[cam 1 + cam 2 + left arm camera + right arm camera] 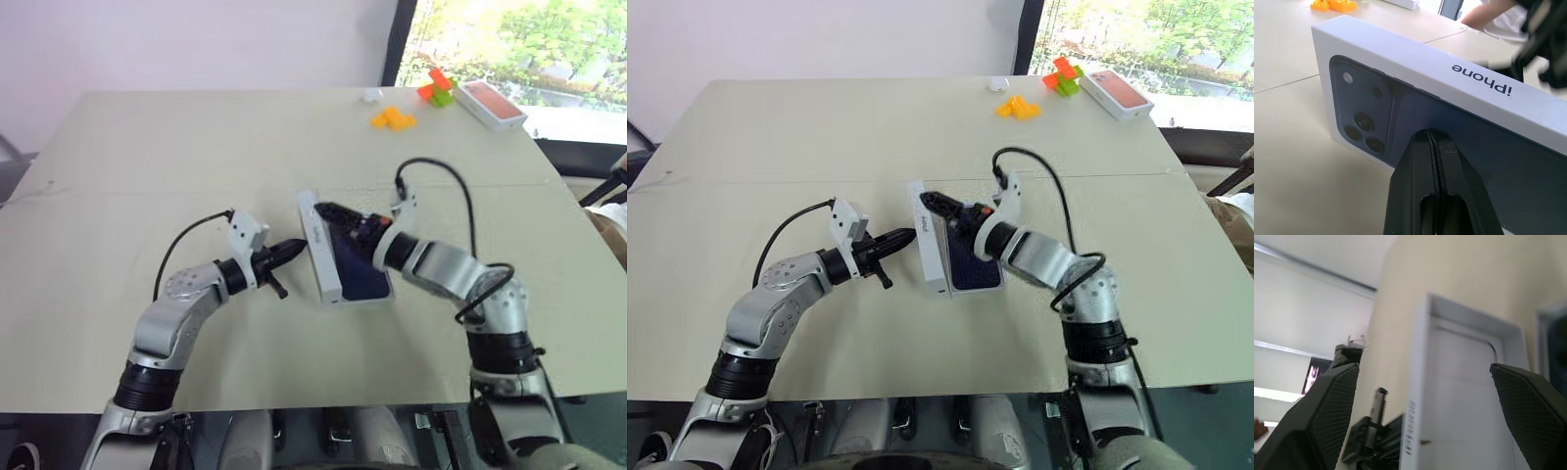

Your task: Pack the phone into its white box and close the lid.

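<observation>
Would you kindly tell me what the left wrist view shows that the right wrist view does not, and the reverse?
Left wrist view: the printed top face of the lid, with its phone picture, the shut left pincer right up against that face, and the orange blocks beyond. Right wrist view: the lid's plain white inside, framed by the open right pincer. Both: the lid standing on its edge on the table, with the iPhone lettering on its side.
</observation>
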Robot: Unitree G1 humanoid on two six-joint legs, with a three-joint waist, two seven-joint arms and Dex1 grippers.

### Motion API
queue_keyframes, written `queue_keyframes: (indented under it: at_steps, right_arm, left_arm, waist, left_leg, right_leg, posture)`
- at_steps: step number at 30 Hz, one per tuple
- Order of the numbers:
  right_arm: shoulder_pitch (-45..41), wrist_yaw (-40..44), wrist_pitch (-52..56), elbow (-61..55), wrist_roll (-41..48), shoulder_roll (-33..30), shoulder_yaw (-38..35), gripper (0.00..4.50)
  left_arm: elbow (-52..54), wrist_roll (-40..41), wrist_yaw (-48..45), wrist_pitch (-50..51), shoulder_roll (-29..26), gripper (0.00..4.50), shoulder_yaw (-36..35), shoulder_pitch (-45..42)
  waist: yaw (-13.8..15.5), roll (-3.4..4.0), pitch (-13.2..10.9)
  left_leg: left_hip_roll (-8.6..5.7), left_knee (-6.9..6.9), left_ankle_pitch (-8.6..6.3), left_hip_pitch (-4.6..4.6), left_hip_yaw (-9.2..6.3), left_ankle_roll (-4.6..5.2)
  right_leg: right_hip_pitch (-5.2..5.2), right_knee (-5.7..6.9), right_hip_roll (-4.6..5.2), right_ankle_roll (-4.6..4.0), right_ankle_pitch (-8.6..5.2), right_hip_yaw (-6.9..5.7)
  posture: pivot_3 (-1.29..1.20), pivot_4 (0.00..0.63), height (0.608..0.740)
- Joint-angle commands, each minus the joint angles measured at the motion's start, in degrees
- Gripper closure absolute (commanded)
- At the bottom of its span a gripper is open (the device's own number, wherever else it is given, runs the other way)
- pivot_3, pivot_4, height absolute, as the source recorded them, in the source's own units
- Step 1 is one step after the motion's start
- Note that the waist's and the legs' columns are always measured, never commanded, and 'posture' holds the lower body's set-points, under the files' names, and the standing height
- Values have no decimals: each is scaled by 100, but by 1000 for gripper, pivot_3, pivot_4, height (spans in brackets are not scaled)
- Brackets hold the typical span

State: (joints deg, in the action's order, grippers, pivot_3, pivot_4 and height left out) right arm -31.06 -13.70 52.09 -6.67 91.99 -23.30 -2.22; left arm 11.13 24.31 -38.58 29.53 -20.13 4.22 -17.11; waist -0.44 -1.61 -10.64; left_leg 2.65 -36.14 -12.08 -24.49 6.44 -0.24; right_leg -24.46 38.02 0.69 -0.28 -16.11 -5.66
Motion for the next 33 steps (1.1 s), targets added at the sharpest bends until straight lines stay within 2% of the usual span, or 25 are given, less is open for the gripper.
queue_keyframes:
  at_steps: [1, 2, 4, 7, 10, 12, 14, 16, 19, 20, 25, 29, 32, 33]
  right_arm:
    - [-129, 1457, 97, -83, -911, -626, -91, 14]
    - [-199, 1674, 103, 92, -940, -712, -213, 14]
    - [-361, 2629, -94, 205, -1498, -1123, -302, 14]
    - [-279, 4489, -644, 138, -2691, -1998, -104, 14]
    - [-211, 5641, -1537, 266, -3978, -2479, 299, 14]
    - [-152, 6108, -2187, 284, -4807, -2603, 571, 532]
    - [137, 6781, -3130, 348, -5719, -2846, 877, 1336]
    - [315, 7231, -3726, 583, -6190, -2930, 917, 2330]
    - [255, 7472, -3789, 802, -6256, -2797, 716, 4068]
    - [239, 7520, -3863, 849, -6352, -2777, 701, 4451]
    - [192, 7558, -3860, 875, -6568, -2618, 581, 4487]
    - [140, 7691, -3367, 905, -6421, -2559, 496, 4487]
    - [203, 7872, -3569, 964, -6664, -2621, 486, 3700]
    - [213, 7892, -3615, 985, -6713, -2613, 467, 3241]
  left_arm:
    - [11, -6, -37, -136, 56, 4500, 36, -29]
    - [1, -12, -37, -143, 67, 4500, 37, -32]
    - [-23, -45, -57, -174, 60, 4500, 65, -41]
    - [-50, -53, -52, -200, 68, 4500, 90, -68]
    - [-55, -43, -51, -211, 71, 4500, 95, -100]
    - [-63, -38, -51, -215, 71, 4500, 96, -119]
    - [-77, -53, -44, -216, 65, 4500, 102, -174]
    - [-116, -63, -44, -222, 68, 4500, 112, -223]
    - [-171, -80, -47, -250, 64, 4500, 108, -237]
    - [-187, -85, -52, -260, 63, 4500, 107, -236]
    - [-234, -118, -51, -286, 81, 4500, 154, -223]
    - [-275, -132, -43, -271, 116, 4500, 158, -279]
    - [-267, -136, -82, -273, 127, 4500, 186, -311]
    - [-274, -140, -87, -273, 130, 4500, 189, -319]
  waist:
    - [29, 0, 0]
    - [39, 0, 0]
    - [42, 3, -2]
    - [110, 8, -6]
    - [119, 7, -6]
    - [102, 7, -6]
    - [116, 7, -7]
    - [131, 6, -7]
    - [114, 5, -9]
    - [107, 5, -10]
    - [117, 5, -9]
    - [118, 5, -9]
    - [120, 5, -9]
    - [120, 5, -9]
  left_leg:
    - [-1, 0, -1, -1, 0, 2]
    - [-1, 0, -2, -2, 0, 3]
    - [0, -1, -3, -1, 4, 4]
    - [-1, 0, -3, -1, 4, 4]
    - [0, 1, -3, -1, 3, 5]
    - [0, 0, -3, 0, 4, 5]
    - [1, 0, -3, 0, 4, 5]
    - [1, 1, -3, 1, 3, 4]
    - [-3, -5, -3, -2, 7, 4]
    - [-2, -8, -3, -1, 8, 4]
    - [2, -7, -2, 5, 6, 2]
    - [1, -9, -2, 3, 6, 2]
    - [0, -10, -2, 3, 6, 2]
    - [0, -10, -2, 3, 6, 2]
  right_leg:
    - [0, -4, 1, 0, 0, 0]
    - [0, -6, 1, 0, 0, 0]
    - [0, -6, 0, 0, 0, 0]
    - [-3, -6, 0, 0, 0, 0]
    - [-3, -9, -2, 1, -1, -1]
    - [-3, -9, -2, 1, -1, -1]
    - [-3, -9, -2, 1, -1, 0]
    - [-3, -9, -4, 1, -1, -1]
    - [-2, -9, 2, 0, 0, -1]
    - [-2, -8, 3, 0, 0, -1]
    - [-1, -2, -2, -1, 0, -1]
    - [0, -2, 0, -1, 1, -1]
    - [2, -2, 1, -2, 1, -1]
    - [2, -2, 1, -2, 1, -1]
  posture:
    - [0, 150, 737]
    - [0, 150, 737]
    - [0, 150, 737]
    - [0, 150, 737]
    - [0, 150, 737]
    - [0, 150, 737]
    - [0, 150, 737]
    - [0, 150, 737]
    - [0, 150, 737]
    - [0, 150, 737]
    - [0, 150, 737]
    - [0, 150, 737]
    - [0, 150, 737]
    - [0, 150, 737]
